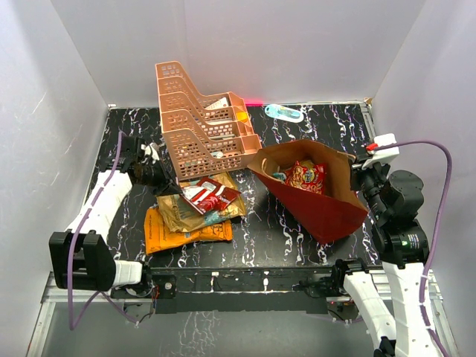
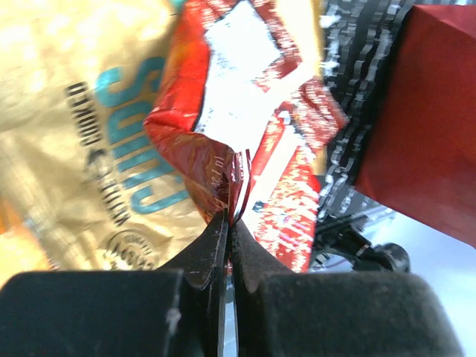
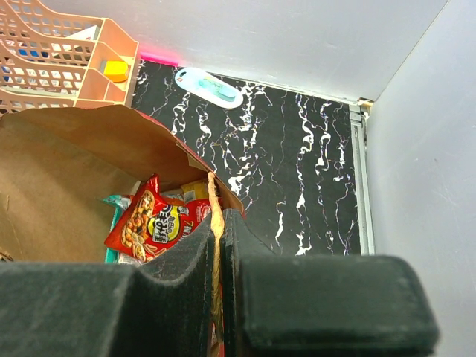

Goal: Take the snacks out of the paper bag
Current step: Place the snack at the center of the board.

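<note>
Snacks (image 1: pixel 193 216), split two ways right now. Piled on the bench (image 1: pixel 275 245) just in front of the peach rack (image 1: pixel 197 123): big orange chip bag (image 1: pixel 178 234) at the bottom, tan-gold chip bag (image 1: pixel 182 212) over that, red packet (image 1: pixel 210 197) on top. Not out yet, at least one more: orange-red packet (image 1: pixel 306 177), sitting in the brown mouth of the paper bag (image 1: pixel 327 212). Lying tilted on the right half of the bench, that bag, mouth up and toward the rack.

Left fingers (image 2: pixel 230 222): clamped tight on the crimped edge of the red packet, nothing but that thin seam in the pinch. Right fingers (image 3: pixel 218 223): closed on the rim of the paper bag, propping the mouth open by the look of things.

Plenty of ways to go wrong. Such a skinny grab on shiny foil, easy to slip or tear on any tug. Dragging sideways, likely to shove the pile or bump the rack. Yanking the rim, likely to tip the whole bag; letting go, probably a flopped-shut mouth and a harder reach for the rest.

Top view: gives the whole layout, shows both grips, if small. Left wrist: shows the seam pinch up close, no look inside the bag. Right wrist: the only peek inside, showing a teal edge (image 3: pixel 115 216) and a yellow bit (image 3: pixel 195 190) beside the orange-red packet, too buried to name. Also catches the flat pale-blue oval pack by the far wall, well apart from everything.
</note>
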Tool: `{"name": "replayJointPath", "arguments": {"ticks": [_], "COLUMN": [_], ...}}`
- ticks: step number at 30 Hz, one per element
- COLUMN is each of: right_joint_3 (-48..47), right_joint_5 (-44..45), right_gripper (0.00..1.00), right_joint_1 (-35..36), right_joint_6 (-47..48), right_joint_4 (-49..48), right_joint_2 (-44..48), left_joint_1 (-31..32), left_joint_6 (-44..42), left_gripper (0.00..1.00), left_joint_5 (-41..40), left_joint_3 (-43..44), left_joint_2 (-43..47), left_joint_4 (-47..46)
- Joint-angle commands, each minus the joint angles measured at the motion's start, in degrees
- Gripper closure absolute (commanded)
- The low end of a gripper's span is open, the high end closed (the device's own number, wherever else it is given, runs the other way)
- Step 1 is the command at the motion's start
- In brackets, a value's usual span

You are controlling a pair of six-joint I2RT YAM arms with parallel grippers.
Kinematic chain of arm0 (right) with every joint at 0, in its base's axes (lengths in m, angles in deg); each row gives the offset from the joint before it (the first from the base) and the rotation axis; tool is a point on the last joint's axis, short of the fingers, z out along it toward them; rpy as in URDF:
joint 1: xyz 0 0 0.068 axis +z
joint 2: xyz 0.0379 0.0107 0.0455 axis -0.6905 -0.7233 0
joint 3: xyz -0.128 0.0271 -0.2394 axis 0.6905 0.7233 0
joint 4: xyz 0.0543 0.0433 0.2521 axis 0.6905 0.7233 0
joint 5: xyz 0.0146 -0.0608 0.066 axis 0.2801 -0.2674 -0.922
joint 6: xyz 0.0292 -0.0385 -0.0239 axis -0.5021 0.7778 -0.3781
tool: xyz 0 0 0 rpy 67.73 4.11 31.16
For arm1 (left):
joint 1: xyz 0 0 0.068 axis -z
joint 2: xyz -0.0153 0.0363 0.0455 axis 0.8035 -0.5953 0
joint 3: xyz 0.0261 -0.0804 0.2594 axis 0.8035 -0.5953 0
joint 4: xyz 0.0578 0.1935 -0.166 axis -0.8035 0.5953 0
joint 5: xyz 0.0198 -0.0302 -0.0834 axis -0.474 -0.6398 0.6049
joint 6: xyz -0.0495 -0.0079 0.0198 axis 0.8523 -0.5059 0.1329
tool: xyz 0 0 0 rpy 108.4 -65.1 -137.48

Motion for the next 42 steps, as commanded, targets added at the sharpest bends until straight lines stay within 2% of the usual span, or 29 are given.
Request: {"name": "replayJointPath", "arguments": {"ticks": [1,7,10,13,21,24,26,28,29,31,34,38,42], "right_joint_3": [-2.47,-2.3,-2.34,-2.49,-2.72,-2.94,-2.88,-2.72,-2.7,-2.74,-3.47,-5.67,-8.53], "right_joint_5": [0.65,0.11,0.41,0.68,0.17,0.29,0.15,-0.38,-0.86,-1.69,-0.78,5.48,10.47], "right_gripper": [0.92,0.92,0.92,0.92,0.92,0.92,0.92,0.92,0.92,0.92,0.92,0.92,0.92], "right_joint_1": [-0.37,-0.33,-0.38,-0.34,-0.33,-0.35,-0.37,-0.34,-0.29,-0.32,-0.38,-0.33,-0.31], "right_joint_6": [0.56,0.1,0.34,0.62,0.28,0.34,0.45,0.71,1.05,1.99,3.3,7.34,13.43], "right_joint_4": [-4.11,-4.15,-3.92,-3.69,-3.33,-3.04,-2.91,-2.76,-2.73,-2.77,-2.99,-2.99,-3.14], "right_joint_2": [0.24,0.23,0.32,0.49,0.63,0.72,0.8,0.76,0.69,0.42,-0.29,-2.76,-7.15], "left_joint_1": [-1.28,-1.76,-2.12,-2.51,-3.19,-3.4,-3.49,-3.47,-3.44,-3.5,-3.35,-3.0,-2.17], "left_joint_6": [-5.8,-5.95,-5.04,-4.05,-3.49,-2.16,-1.08,-0.64,-0.66,-0.91,0.24,2.02,2.78], "left_gripper": [1.0,1.0,1.0,0.88,0.88,0.87,0.82,0.69,0.58,0.46,0.34,0.27,0.25], "left_joint_5": [-8.41,-16.77,-23.41,-28.88,-26.96,-28.91,-31.11,-31.62,-30.31,-25.9,-18.19,-9.0,-4.2], "left_joint_3": [0.89,0.48,-0.3,-0.83,-1.99,-3.08,-2.64,-1.48,-0.8,0.11,0.63,0.79,1.09], "left_joint_2": [-0.32,-1.37,0.01,1.46,-1.29,-1.56,-0.02,3.26,5.08,9.45,14.85,17.48,17.8], "left_joint_4": [8.71,11.02,11.92,12.28,9.73,9.43,9.53,8.67,7.92,5.61,0.92,-3.53,-6.16]}}
